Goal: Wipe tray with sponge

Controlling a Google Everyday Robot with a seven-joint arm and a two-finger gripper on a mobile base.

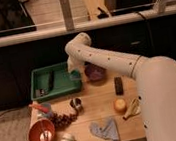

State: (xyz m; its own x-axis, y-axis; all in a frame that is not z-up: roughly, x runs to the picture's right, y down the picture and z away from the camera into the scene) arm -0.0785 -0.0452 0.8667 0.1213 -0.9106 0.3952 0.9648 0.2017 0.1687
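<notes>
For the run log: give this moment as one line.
gripper: at tray's right rim, on sponge | sponge: held in gripper, over tray's right side | tray: on table, far left | wipe: not confirmed

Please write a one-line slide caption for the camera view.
Robot arm reaches over the table, gripper at the right rim of the green tray, beside a purple bowl.

The green tray (pixel 59 87) lay flat on the bench's back left. The teal sponge (pixel 75 75) hung in the hand (pixel 74 68), above the tray's right side.
</notes>
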